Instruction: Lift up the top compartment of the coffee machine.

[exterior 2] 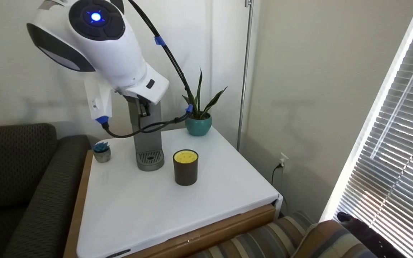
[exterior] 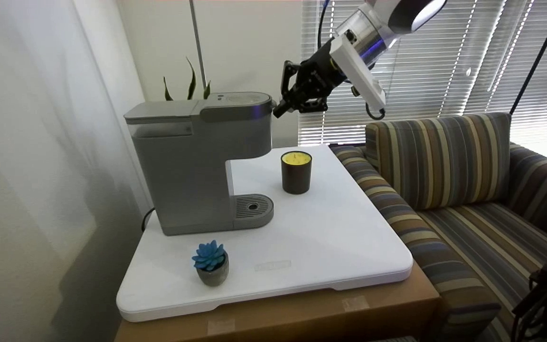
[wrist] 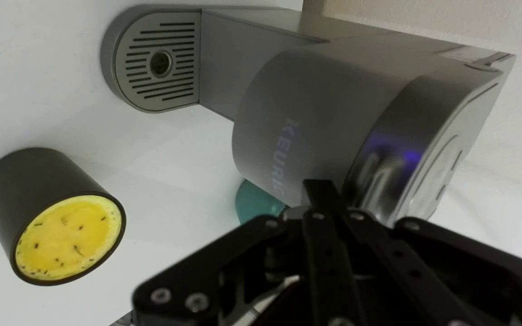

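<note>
The grey coffee machine (exterior: 183, 185) stands on a white table; it also shows in an exterior view (exterior 2: 148, 136), partly behind the arm, and in the wrist view (wrist: 315, 99). Its top compartment (exterior: 236, 105) lies flat and down on the head; the wrist view shows its shiny rounded front edge and top (wrist: 428, 145). My gripper (exterior: 280, 110) is shut, with nothing seen between the fingers. Its fingertips (wrist: 322, 188) are at the front of the head, near the seam under the lid; whether they touch cannot be told. The arm hides the lid in an exterior view.
A dark candle jar (exterior: 296, 175) with yellow wax stands in front of the machine. A small blue succulent (exterior: 211, 263) stands beside it. A plant in a teal pot (exterior 2: 198, 124) stands on the far side. A striped sofa (exterior: 439, 166) borders the table (exterior: 321, 237). Cables (exterior 2: 156, 125) hang from the arm.
</note>
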